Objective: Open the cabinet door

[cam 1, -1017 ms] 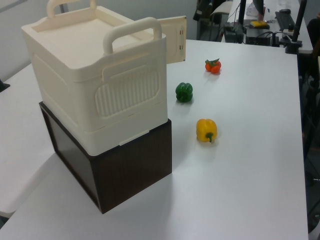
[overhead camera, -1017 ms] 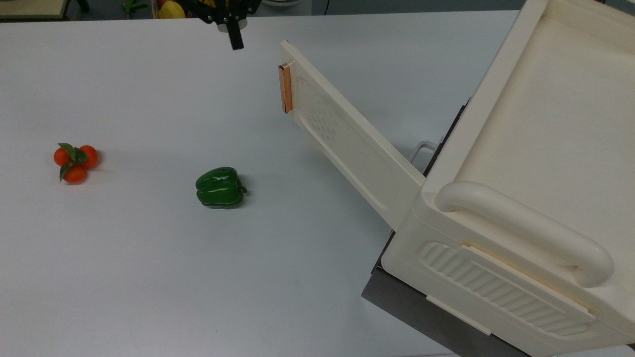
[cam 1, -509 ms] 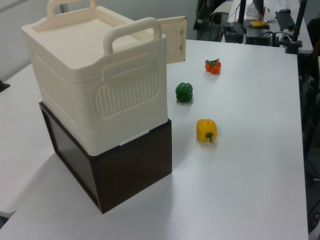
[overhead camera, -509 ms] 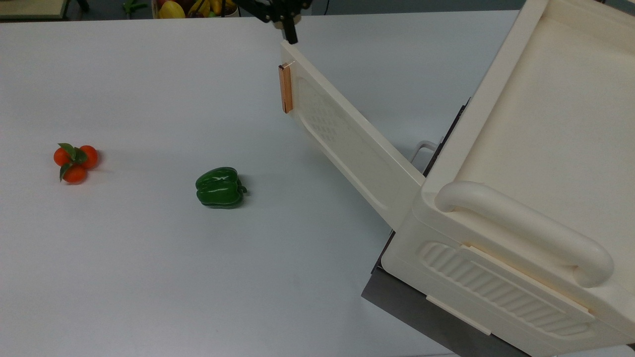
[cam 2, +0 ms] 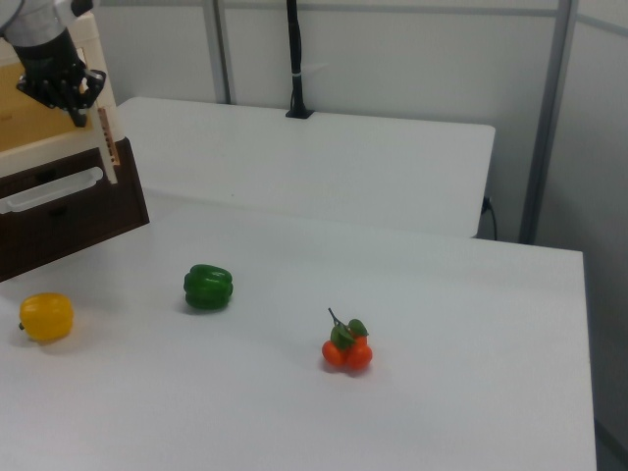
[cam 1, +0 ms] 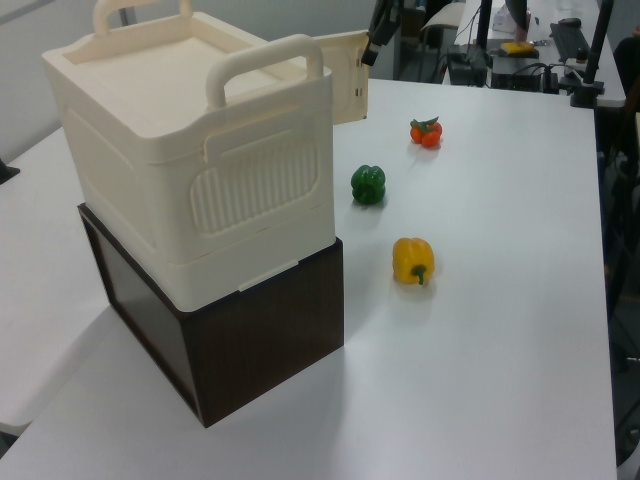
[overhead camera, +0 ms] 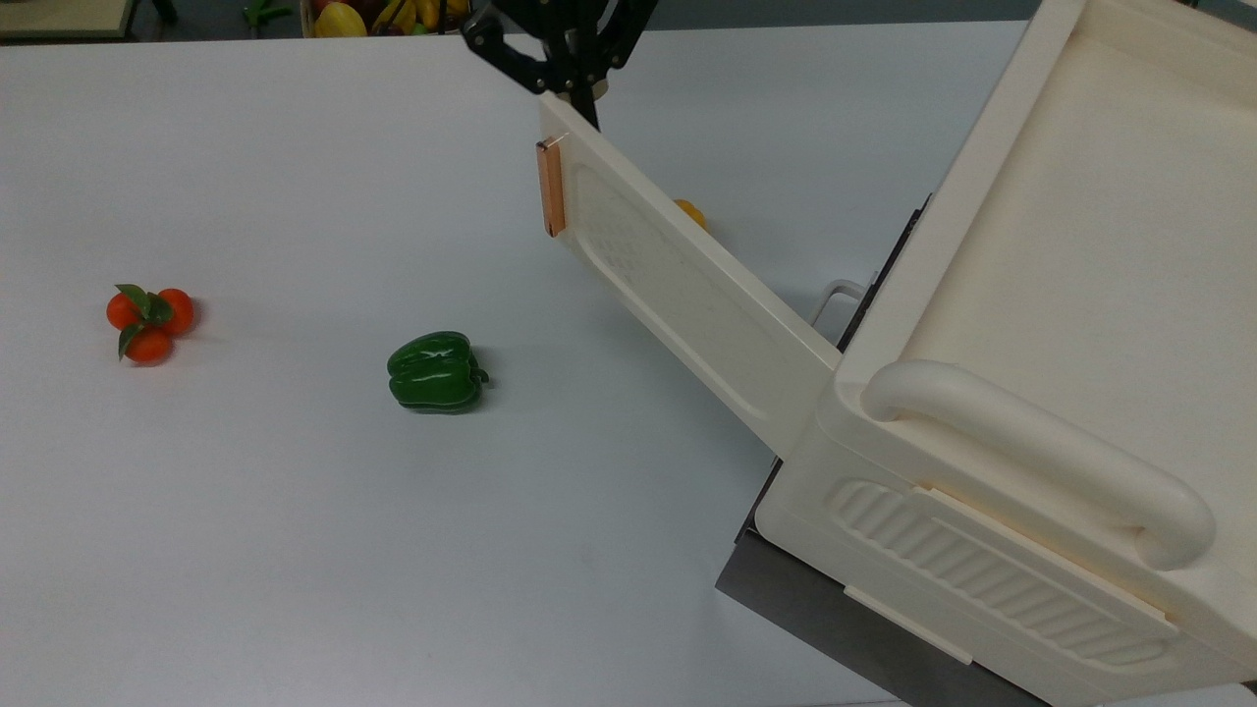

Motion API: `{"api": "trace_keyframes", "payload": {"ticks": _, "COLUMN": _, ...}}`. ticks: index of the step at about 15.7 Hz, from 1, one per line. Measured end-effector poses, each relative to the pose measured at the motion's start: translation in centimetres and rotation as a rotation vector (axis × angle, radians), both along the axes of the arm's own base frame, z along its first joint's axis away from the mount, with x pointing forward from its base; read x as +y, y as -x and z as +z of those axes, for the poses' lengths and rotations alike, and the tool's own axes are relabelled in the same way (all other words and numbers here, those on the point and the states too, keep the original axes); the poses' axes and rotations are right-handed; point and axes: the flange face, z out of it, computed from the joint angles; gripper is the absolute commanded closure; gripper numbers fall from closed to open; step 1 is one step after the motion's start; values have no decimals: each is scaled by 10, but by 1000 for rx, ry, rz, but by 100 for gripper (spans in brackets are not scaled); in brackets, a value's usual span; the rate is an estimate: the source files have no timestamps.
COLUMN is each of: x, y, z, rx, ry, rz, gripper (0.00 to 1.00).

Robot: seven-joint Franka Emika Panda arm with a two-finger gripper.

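My hand [overhead camera: 579, 83], top centre, fingers closed, meets the cabinet door [overhead camera: 678, 285] at its free edge; I should push steadily, following the hinge arc.

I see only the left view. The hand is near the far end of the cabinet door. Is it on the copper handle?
Observer: No. In the top view the hand is at the top corner of the cabinet door, close to the copper handle but not on it.
Operator: Is the door open already?
Observer: Partly. In the top view it stands out at a wide angle from the cabinet.
Operator: Is something behind the door?
Observer: The top view shows the white handle of the dark box under the cabinet.
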Motion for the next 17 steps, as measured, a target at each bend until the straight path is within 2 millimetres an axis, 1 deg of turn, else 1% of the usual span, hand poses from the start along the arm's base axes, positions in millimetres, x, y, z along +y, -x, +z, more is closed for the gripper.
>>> {"api": "trace_keyframes", "payload": {"ticks": 3, "x": -14, "y": -7, "z": -5, "rx": -10, "ry": 0, "rz": -25, "gripper": 100}}
{"api": "trace_keyframes", "payload": {"ticks": 7, "x": -42, "y": -15, "z": -10, "rx": -25, "ry": 1, "rz": -73, "gripper": 98}}
{"api": "trace_keyframes", "payload": {"ticks": 9, "x": -49, "y": -16, "z": -11, "rx": -28, "ry": 1, "rz": -85, "gripper": 94}}
{"api": "trace_keyframes", "payload": {"ticks": 11, "x": -59, "y": -13, "z": -7, "rx": -17, "ry": 1, "rz": -98, "gripper": 85}}
{"api": "trace_keyframes", "payload": {"ticks": 13, "x": -70, "y": -2, "z": -5, "rx": 48, "ry": 4, "rz": -104, "gripper": 55}}
{"api": "trace_keyframes", "payload": {"ticks": 14, "x": -76, "y": 5, "z": -4, "rx": 87, "ry": 5, "rz": -107, "gripper": 23}}
{"api": "trace_keyframes", "payload": {"ticks": 15, "x": -83, "y": 14, "z": -2, "rx": 130, "ry": 5, "rz": -111, "gripper": 0}}
{"api": "trace_keyframes", "payload": {"ticks": 17, "x": -97, "y": 32, "z": 2, "rx": 218, "ry": 5, "rz": -120, "gripper": 0}}
